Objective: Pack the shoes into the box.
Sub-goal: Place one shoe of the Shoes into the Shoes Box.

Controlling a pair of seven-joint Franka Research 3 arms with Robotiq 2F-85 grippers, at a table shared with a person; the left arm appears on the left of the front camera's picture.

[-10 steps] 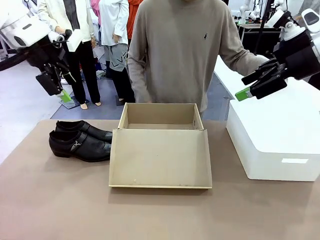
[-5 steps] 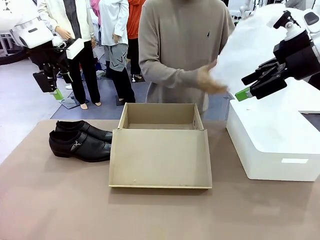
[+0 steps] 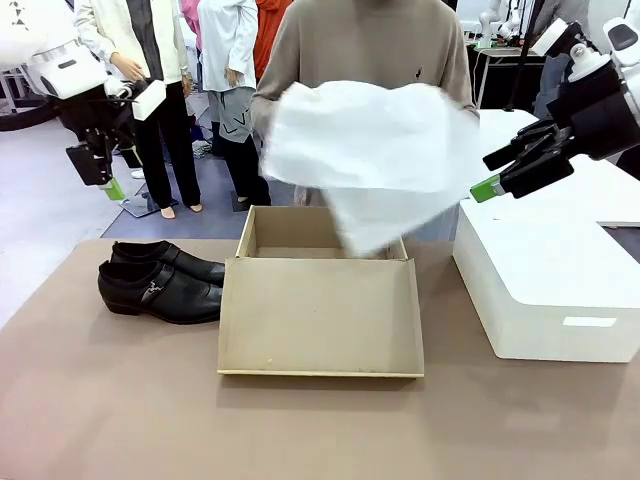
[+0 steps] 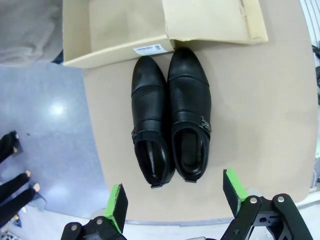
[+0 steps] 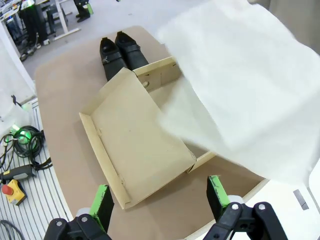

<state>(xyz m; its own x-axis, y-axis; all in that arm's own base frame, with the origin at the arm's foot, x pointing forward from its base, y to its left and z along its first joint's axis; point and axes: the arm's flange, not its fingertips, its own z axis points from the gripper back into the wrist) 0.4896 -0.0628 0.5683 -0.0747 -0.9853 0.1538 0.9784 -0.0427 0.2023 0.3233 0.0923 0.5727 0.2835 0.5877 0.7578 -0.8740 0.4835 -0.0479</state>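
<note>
We see the pair of glossy black leather dress shoes point(image 3: 160, 281) point(image 4: 172, 115) point(image 5: 120, 52) side by side on the brown table point(image 3: 110, 410), at the robot's left. The toes point at the tan cardboard shoebox point(image 3: 320, 320) point(image 4: 112, 30) point(image 5: 135, 135) and sit just beside its left side. The near shoe shows a small metal buckle on its strap.

The shoebox is at mid table, open, with the wide flap lid lying flat toward the robot. The shoes are outside it.

The person in a beige sweater point(image 3: 360, 45) stands at the far side and holds a large white tissue paper sheet point(image 3: 370, 150) point(image 5: 240, 75) spread above the open box. Its lower corner hangs down over the back wall. The person's hands are hidden behind the sheet.

The left gripper point(image 3: 112, 185) point(image 4: 175, 197) hangs high above the far left table edge, looking down on the shoes, with its green pads spread wide and nothing between them. The right gripper point(image 3: 492, 175) point(image 5: 160, 197) hovers high at the right, over the big white rounded box point(image 3: 540, 280), jaws wide apart and empty.
</note>
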